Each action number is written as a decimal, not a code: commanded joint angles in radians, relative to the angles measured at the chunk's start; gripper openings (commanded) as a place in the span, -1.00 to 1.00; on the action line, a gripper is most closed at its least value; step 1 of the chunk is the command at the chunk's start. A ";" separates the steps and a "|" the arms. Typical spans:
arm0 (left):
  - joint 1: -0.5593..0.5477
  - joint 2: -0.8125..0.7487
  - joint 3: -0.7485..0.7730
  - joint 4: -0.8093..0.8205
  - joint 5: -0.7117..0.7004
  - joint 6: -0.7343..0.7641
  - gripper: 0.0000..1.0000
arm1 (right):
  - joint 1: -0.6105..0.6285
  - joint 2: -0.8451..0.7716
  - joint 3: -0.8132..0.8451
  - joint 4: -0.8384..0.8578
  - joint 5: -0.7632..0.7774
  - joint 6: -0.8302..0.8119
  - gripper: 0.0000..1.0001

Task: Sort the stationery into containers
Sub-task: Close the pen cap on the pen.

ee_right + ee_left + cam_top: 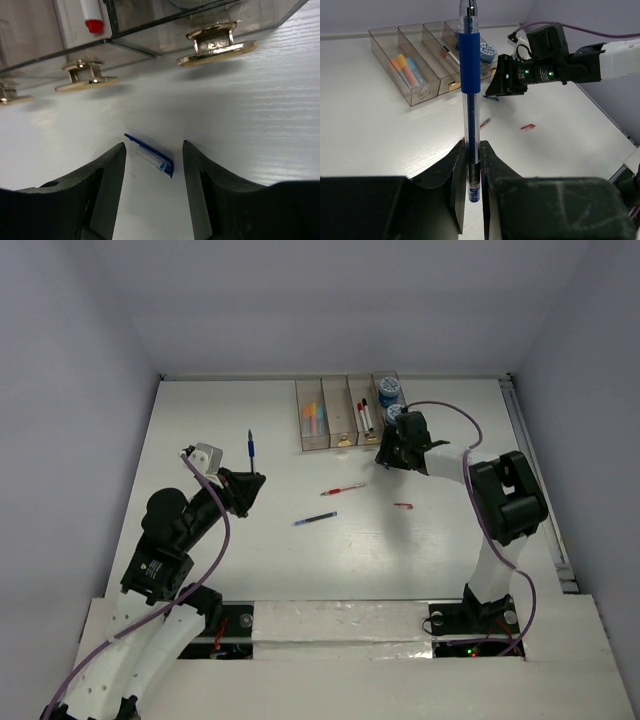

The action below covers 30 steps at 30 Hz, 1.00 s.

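The white table [200,570] carries everything; the containers [345,412], four clear bins joined in a row, stand just beyond the tips of the right gripper [385,455] and well ahead of the left gripper [245,488], off to its left in the left wrist view. The left jaws are pressed together on the lower barrel of a blue pen [470,75], which rises straight out past the fingertips, its rubber grip and clear end well clear of them, lifted off the table. The right jaws stand about half apart and hold nothing; they point down at the table, one finger [107,175] on either side of a small blue piece [150,156], which lies flat between the tips, slanted, touching neither. Just ahead of those open jaws the gold clasps [217,46] on the front of the bins stick out above the table, and a red-capped marker [92,15] shows through a bin wall beyond them. Between the two grippers, apart from both, lie a red pen [345,488] and a dark blue pen [315,519]; a short red scrap [403,506] lies behind the right jaws, near them. Two blue-white rolls [390,400] sit in the bin straight ahead of the right jaws; pink, orange and blue stubby sticks [406,65] lie in the bin farthest from them.
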 commanded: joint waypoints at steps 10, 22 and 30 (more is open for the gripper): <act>-0.013 0.001 0.027 0.034 -0.001 0.011 -1.00 | 0.009 0.125 0.230 -0.406 0.092 -0.246 0.02; -0.013 0.004 0.027 0.036 0.008 0.009 -1.00 | 0.043 0.016 0.136 -0.447 0.365 -0.274 -0.16; -0.013 0.001 0.025 0.034 0.005 0.011 -1.00 | 0.043 -0.117 0.090 -0.330 0.284 -0.274 0.21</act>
